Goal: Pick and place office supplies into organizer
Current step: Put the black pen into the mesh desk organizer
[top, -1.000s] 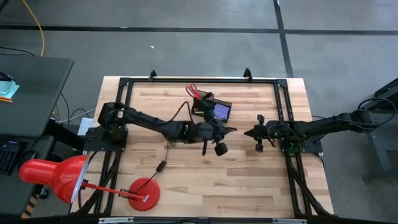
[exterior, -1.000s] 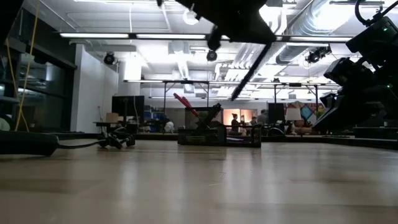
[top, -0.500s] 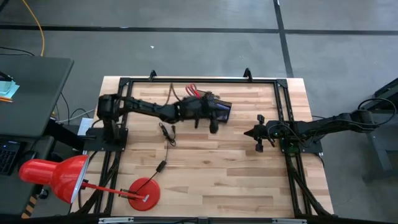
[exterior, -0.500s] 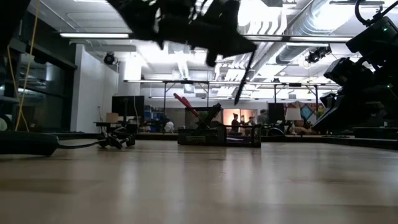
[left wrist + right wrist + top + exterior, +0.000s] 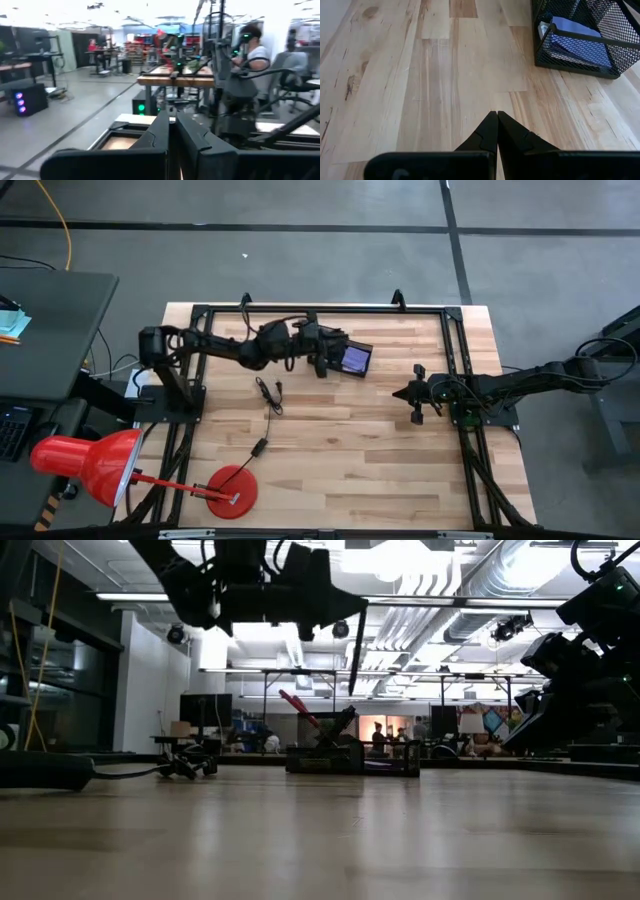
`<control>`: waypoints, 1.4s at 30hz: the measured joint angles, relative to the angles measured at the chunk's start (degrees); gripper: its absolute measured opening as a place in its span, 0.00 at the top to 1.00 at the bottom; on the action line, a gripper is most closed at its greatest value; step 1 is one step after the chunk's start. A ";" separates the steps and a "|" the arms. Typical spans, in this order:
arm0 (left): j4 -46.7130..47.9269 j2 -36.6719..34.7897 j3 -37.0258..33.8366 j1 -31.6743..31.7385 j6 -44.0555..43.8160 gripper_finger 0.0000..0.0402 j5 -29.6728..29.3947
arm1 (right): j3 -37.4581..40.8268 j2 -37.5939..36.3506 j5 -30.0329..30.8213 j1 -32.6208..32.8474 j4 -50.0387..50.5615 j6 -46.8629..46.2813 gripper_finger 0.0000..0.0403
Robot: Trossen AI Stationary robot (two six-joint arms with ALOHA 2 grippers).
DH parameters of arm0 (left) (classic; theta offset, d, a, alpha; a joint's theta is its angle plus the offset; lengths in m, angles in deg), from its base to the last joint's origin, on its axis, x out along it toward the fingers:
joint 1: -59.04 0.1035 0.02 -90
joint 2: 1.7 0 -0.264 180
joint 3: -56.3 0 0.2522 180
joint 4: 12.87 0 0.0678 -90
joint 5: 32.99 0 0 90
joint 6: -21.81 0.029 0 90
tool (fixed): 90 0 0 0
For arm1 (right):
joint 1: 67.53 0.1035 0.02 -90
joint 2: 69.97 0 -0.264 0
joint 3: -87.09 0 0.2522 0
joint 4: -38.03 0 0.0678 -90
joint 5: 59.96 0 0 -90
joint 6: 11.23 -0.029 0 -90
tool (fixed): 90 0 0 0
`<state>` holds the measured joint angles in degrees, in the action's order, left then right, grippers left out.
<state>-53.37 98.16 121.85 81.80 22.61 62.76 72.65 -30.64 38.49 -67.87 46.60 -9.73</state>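
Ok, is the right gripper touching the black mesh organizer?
Apart. In the right wrist view, bare wooden tabletop lies between the right gripper, its fingers shut, and the black mesh organizer.

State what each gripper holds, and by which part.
The left gripper holds a slim black pen by its upper end; the pen hangs down above the organizer. The right gripper is shut on nothing.

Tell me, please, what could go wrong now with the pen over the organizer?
The left pincer holds the pen well above the organizer; dropped from there, it may bounce out. The scissors lean up out of the organizer, so the pen or arm might knock them while lowering.
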 joint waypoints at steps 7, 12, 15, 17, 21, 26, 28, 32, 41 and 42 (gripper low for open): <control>-1.21 0.01 0.00 4.40 -0.76 1.00 0.11 | 0.01 0.00 0.00 0.00 0.02 0.00 1.00; -2.96 0.00 0.04 6.74 -0.34 1.00 0.78 | 0.01 0.00 0.00 0.00 0.02 0.00 1.00; -4.27 0.00 0.04 8.43 1.33 1.00 0.66 | 0.01 0.00 0.00 0.00 0.02 0.00 1.00; -4.18 0.00 0.04 9.55 0.75 1.00 0.67 | 0.01 0.00 -0.02 0.00 0.02 0.00 1.00; -2.48 0.50 0.04 11.04 0.35 1.00 0.64 | 0.01 0.00 -0.02 0.00 0.02 0.00 1.00; -0.88 0.54 0.04 11.53 0.29 1.00 -1.21 | -0.01 0.00 0.00 0.00 0.02 0.00 1.00; -0.73 0.86 0.05 11.48 0.30 1.00 -2.27 | 0.01 0.00 0.00 0.00 0.02 0.00 1.00; -3.51 4.70 0.20 11.42 -0.82 1.00 -2.98 | 0.01 0.00 0.00 0.00 0.02 -0.02 1.00; -7.33 10.09 1.55 11.39 -2.77 1.00 -3.89 | -0.01 0.02 0.00 0.00 0.02 0.00 1.00; -7.35 10.55 1.55 11.37 -2.78 1.00 -3.90 | 0.01 0.02 -0.01 0.00 0.03 0.00 1.00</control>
<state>-60.72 108.71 123.41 93.17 19.83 58.86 72.66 -30.62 38.47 -67.87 46.63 -9.73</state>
